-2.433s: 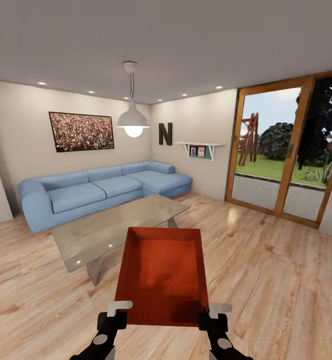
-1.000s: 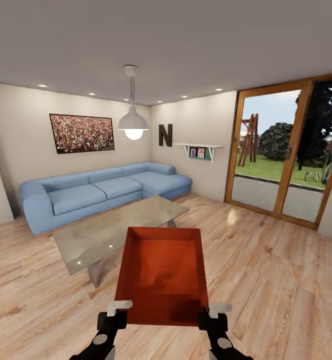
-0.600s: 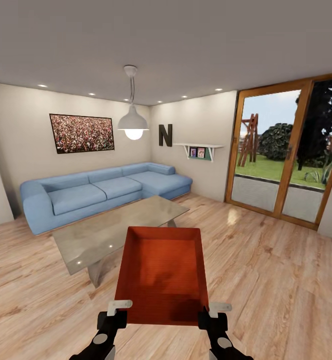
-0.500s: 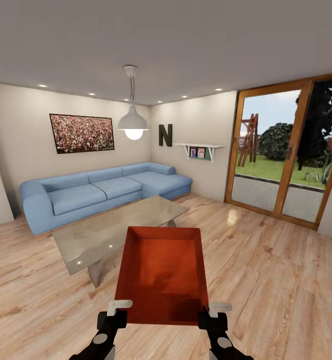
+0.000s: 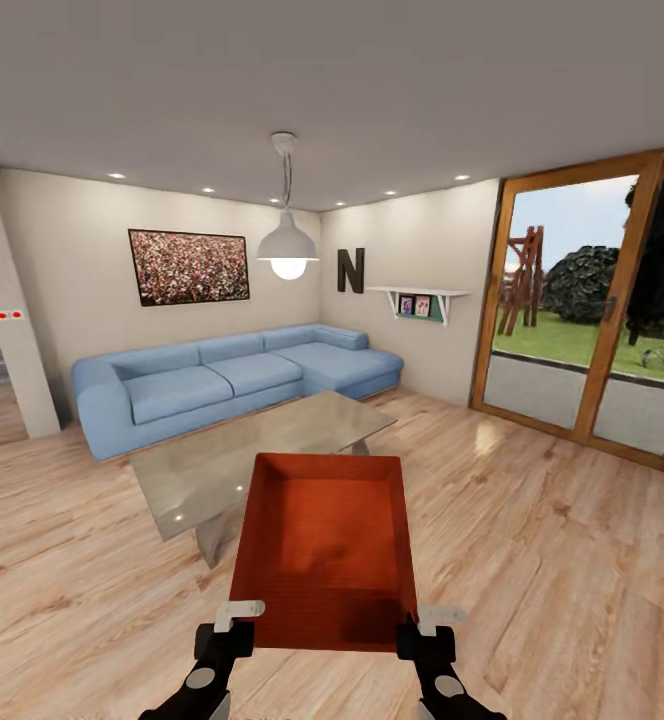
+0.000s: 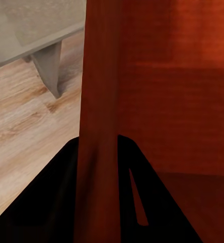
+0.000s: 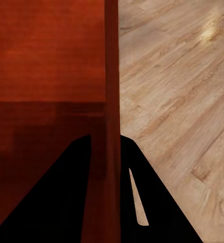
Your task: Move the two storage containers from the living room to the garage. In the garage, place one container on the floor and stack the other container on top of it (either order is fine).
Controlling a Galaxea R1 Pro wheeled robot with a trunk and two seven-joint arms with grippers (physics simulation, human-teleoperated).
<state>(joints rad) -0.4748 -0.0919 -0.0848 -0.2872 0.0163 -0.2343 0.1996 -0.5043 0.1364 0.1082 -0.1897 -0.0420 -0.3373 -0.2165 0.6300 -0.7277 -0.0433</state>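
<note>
Orange-red open storage container (image 5: 324, 550) carried in the living room.
The left gripper (image 5: 240, 610) is clamped on the container's left wall, the right gripper (image 5: 439, 614) on its right wall; the bin is best kept level while the glass coffee table (image 5: 262, 450) is cleared.

A blue corner sofa (image 5: 234, 378) stands against the far walls, with a glass coffee table (image 5: 262, 455) in front of it. A white pendant lamp (image 5: 288, 245) hangs above. On the walls are a framed picture (image 5: 189, 266), a dark letter N (image 5: 350, 270) and a small shelf (image 5: 419, 299) holding what may be photos. Wood-framed glass doors (image 5: 592, 320) show a garden.
</note>
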